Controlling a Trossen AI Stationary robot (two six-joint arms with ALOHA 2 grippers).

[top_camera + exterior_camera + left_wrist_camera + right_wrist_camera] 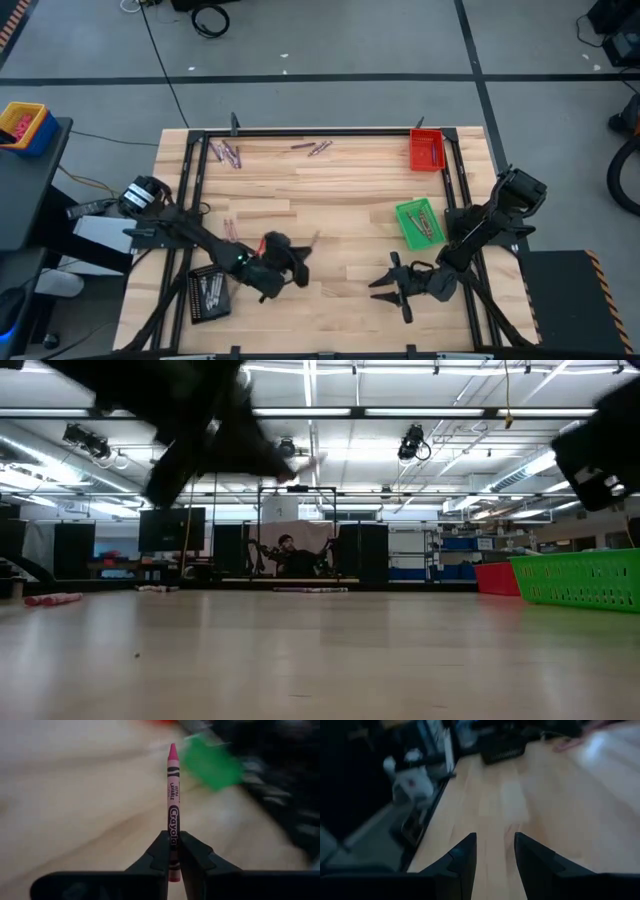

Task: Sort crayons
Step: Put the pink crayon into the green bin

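My left gripper (pixel 300 250) hovers over the near middle of the table, shut on a pink crayon (pixel 172 785). That crayon (pixel 313 239) is off the table. More crayons lie loose on the wood: a group at the far left (pixel 225 152), a few at the far middle (pixel 318 147), and some (pixel 230 228) near my left arm. My right gripper (pixel 385 285) stands open over bare wood near the front edge, right of centre; its wrist view shows nothing between its fingers (pixel 495 850). My left gripper pinches the pink crayon between its two fingers on the lower part of the wrapper (pixel 173 837), toward the blunt end. The crayon runs along the fingers and sticks out ahead of them, pointed tip (pixel 172 747) foremost. It is lifted clear of the table.
A red tray (pixel 426 150) sits at the far right corner and a green tray (pixel 418 222) holding crayons at the right. A black tray (pixel 208 293) holding crayons sits near left, beside my left arm. A black frame (pixel 320 131) runs around the table's edges.
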